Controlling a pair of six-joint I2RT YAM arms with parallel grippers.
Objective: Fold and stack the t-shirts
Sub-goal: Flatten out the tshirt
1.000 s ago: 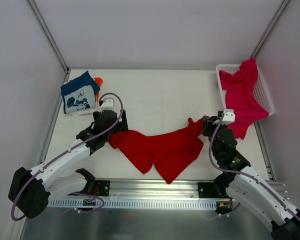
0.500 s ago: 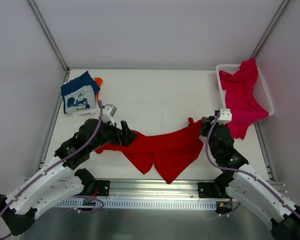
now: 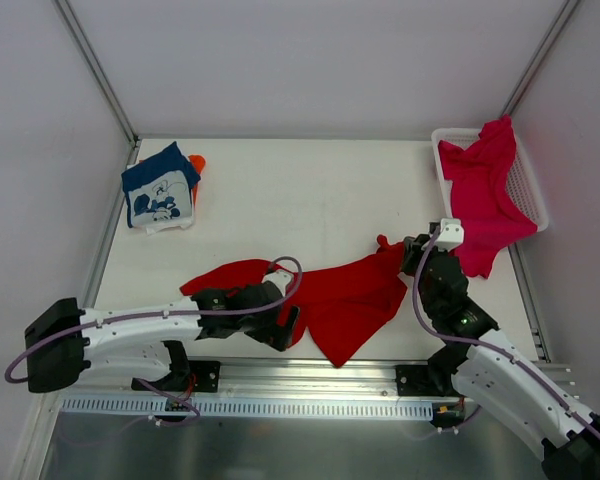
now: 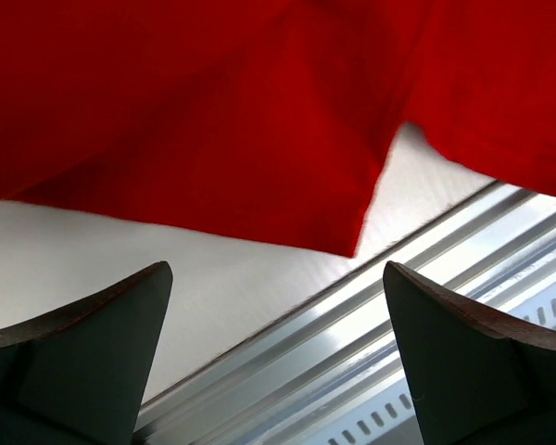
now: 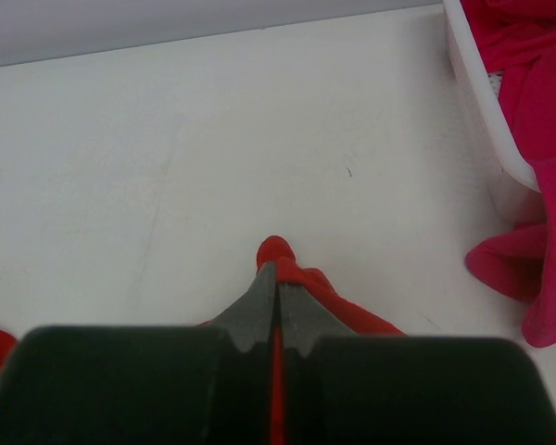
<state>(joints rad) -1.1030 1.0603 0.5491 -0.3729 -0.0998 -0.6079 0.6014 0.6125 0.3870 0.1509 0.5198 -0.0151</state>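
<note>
The red t-shirt (image 3: pixel 350 300) lies crumpled and spread across the table's front middle. My right gripper (image 3: pixel 408 252) is shut on its right corner, and a tuft of red cloth (image 5: pixel 287 264) pokes out past the closed tips (image 5: pixel 276 278). My left gripper (image 3: pixel 285 325) hovers open over the shirt's front hem (image 4: pixel 213 111) near the table's edge, holding nothing (image 4: pixel 276 269). The magenta-pink t-shirt (image 3: pixel 485 190) hangs out of the basket at the back right. The folded navy t-shirt (image 3: pixel 160 190) lies at the back left with the orange one (image 3: pixel 197 161) peeking out behind it.
The white mesh basket (image 3: pixel 530 190) stands at the back right, its wall (image 5: pixel 473 102) just right of my right gripper. An aluminium rail (image 3: pixel 310 375) runs along the table's front edge, right under the left fingers (image 4: pixel 445 278). Grey walls enclose three sides.
My left gripper swung right and forward to the front hem. The right gripper stayed shut on the right corner.
</note>
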